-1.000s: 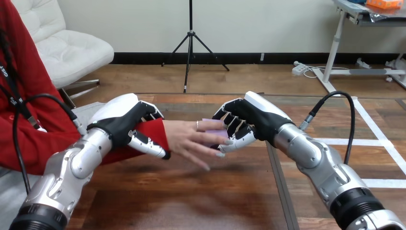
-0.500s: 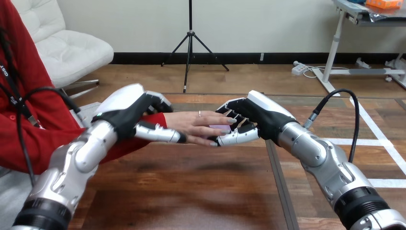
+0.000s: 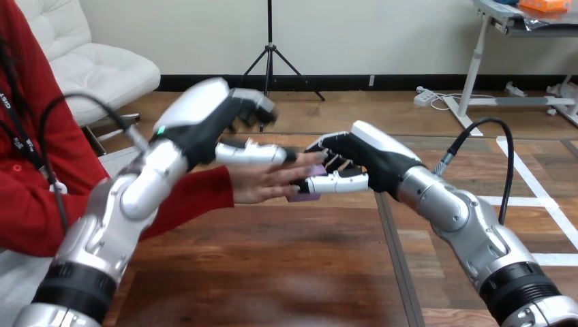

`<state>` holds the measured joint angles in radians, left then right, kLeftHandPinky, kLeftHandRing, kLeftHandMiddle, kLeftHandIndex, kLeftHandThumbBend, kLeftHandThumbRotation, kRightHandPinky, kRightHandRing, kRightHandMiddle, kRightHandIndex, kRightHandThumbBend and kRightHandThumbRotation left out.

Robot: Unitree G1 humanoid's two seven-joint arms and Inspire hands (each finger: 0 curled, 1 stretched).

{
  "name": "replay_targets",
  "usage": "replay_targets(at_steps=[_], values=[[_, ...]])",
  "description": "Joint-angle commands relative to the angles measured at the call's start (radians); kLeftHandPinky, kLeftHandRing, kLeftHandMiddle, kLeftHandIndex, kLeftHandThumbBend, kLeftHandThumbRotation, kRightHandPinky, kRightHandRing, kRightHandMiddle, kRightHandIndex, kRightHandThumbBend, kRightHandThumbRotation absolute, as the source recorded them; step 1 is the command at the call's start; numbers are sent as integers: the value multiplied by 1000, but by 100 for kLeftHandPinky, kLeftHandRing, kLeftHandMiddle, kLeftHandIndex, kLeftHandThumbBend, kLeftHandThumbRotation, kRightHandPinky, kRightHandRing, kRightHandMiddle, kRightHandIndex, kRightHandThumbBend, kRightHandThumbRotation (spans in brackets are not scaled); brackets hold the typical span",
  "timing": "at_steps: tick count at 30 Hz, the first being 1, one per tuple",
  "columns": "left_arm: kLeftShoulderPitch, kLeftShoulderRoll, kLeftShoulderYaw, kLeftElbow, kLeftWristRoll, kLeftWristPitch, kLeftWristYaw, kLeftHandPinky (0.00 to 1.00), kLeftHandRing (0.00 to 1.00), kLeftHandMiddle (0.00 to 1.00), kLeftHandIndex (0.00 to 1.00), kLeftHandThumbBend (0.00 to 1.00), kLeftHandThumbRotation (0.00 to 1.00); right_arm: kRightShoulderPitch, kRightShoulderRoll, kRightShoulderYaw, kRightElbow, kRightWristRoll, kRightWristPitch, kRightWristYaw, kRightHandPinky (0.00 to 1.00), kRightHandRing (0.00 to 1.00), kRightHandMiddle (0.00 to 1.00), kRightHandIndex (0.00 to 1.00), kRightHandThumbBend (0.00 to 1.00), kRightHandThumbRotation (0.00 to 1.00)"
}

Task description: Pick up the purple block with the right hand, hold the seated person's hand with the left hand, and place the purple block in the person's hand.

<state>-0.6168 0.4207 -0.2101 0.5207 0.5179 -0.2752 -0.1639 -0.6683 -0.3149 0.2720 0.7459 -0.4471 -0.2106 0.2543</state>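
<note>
Purple block (image 3: 304,196), small, seemingly light and stiff, has been let go by right hand (image 3: 358,163), meeting person's hand (image 3: 266,182) at its nine o'clock.

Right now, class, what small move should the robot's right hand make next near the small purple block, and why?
Probably ease the right hand away. Its thumb and fingers have let go of the small purple block right at the fingers of the person's hand, so backing away should leave the block with the person. The left hand hovers above that hand.
</note>
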Motion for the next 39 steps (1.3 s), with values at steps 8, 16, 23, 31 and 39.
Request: replay_targets(at_steps=[8, 16, 23, 31, 39], values=[[-135, 18, 76, -198, -83, -92, 33, 68, 79, 80, 79, 87, 66, -49, -38, -21, -134, 33, -63, 22, 63, 71, 74, 77, 98, 82], [-77, 23, 88, -248, -133, -74, -10, 70, 83, 85, 83, 97, 70, -35, -58, -28, -128, 53, -80, 40, 67, 76, 79, 80, 100, 83], [-32, 33, 93, -279, -155, -74, -28, 68, 82, 84, 85, 100, 73, -20, -77, -31, -117, 68, -104, 46, 68, 77, 80, 83, 100, 83], [32, 37, 104, -285, -174, -107, -11, 65, 80, 83, 84, 100, 74, 7, -99, -37, -107, 82, -139, 42, 66, 78, 82, 86, 100, 85], [112, 22, 125, -286, -169, -138, 42, 63, 79, 81, 82, 100, 83, 47, -117, -57, -113, 111, -173, 35, 67, 80, 84, 88, 100, 90]])
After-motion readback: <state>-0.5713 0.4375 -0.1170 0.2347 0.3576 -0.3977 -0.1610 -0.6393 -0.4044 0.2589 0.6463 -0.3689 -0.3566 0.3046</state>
